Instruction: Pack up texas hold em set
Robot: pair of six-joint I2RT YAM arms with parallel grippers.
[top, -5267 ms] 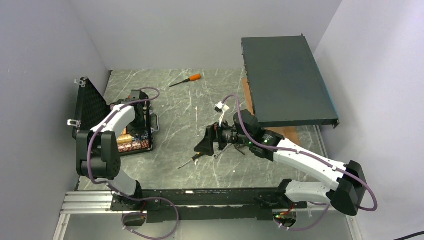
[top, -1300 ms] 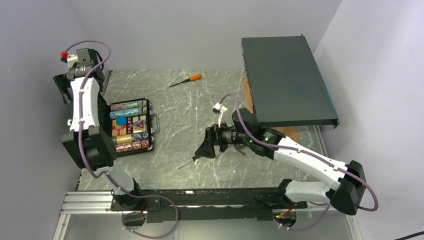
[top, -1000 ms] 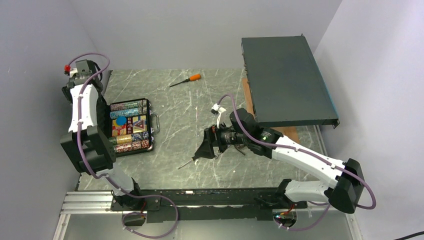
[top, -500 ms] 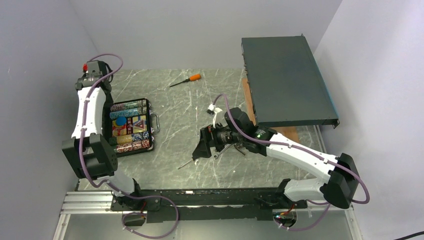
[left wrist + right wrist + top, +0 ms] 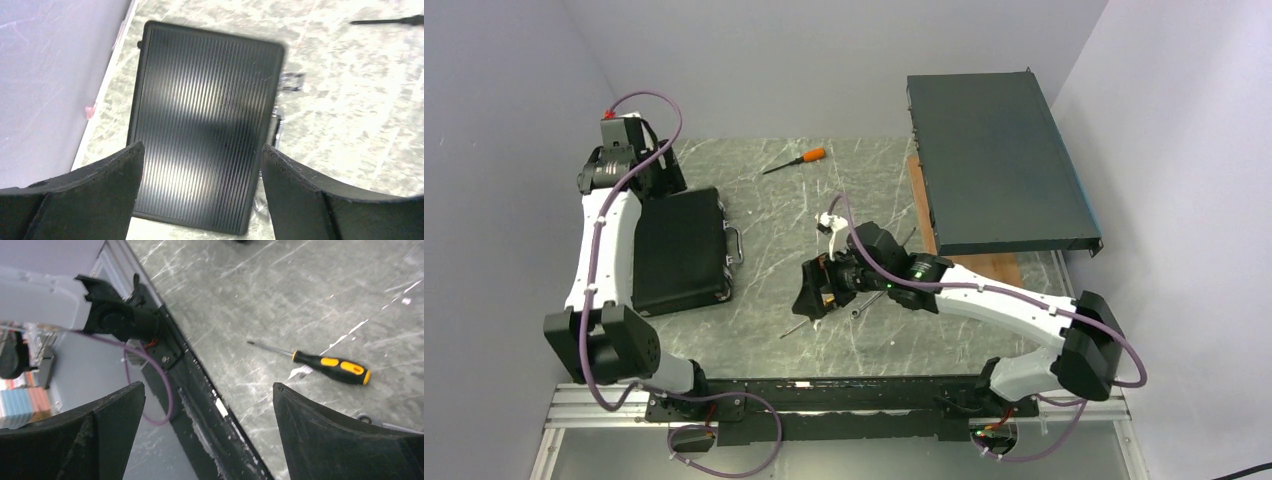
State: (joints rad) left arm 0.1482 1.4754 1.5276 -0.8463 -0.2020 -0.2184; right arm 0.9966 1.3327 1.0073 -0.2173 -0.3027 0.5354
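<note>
Top external view gives you the small black hard case (image 5: 682, 250) lying flat with its lid down on the left part of the grey-green marbled table (image 5: 774, 215), its metal handle (image 5: 736, 245) turned toward the middle. Your left gripper (image 5: 662, 178) hangs over the case's far edge. In the left wrist view its fingers (image 5: 107, 175) are spread wide and hold nothing, with the ribbed lid showing between them. Your right gripper (image 5: 809, 300) sits over the table's middle, likewise released and empty. Its wrist view shows a black-and-yellow-handled screwdriver (image 5: 332, 367) lying on the table beyond the fingers. An orange-handled screwdriver (image 5: 799, 160) lies at the far side, well apart from the case, and a large dark flat box (image 5: 994, 160) stands on the right.
</note>
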